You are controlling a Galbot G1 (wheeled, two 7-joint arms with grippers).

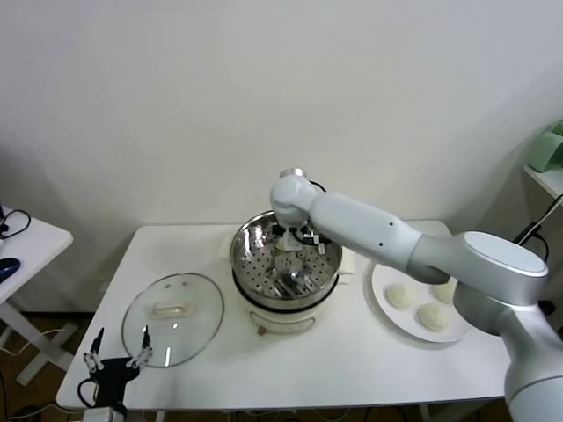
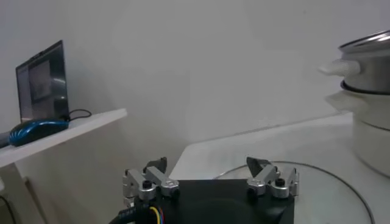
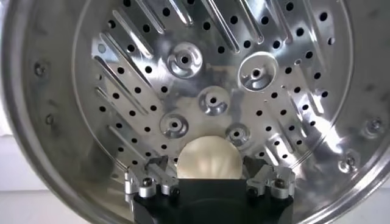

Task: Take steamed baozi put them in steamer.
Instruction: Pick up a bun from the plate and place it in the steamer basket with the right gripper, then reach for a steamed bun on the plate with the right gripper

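The steamer (image 1: 251, 251) stands mid-table on its white base; it also shows in the left wrist view (image 2: 373, 64). My right gripper (image 1: 295, 252) reaches down into it. In the right wrist view one cream-white baozi (image 3: 208, 159) sits on the steamer's perforated floor (image 3: 122, 91), between the spread fingers of the right gripper (image 3: 206, 164); the fingers stand a little apart from its sides. Three more baozi (image 1: 400, 296) lie on a white plate (image 1: 379, 309) at the right. My left gripper (image 1: 117, 349) is parked, open and empty, at the table's front left corner.
A flat glass lid (image 1: 172, 316) lies on the table left of the steamer, just beyond the left gripper (image 2: 207, 173). A side table with a laptop (image 2: 41, 82) stands further left. The plate is near the table's right edge.
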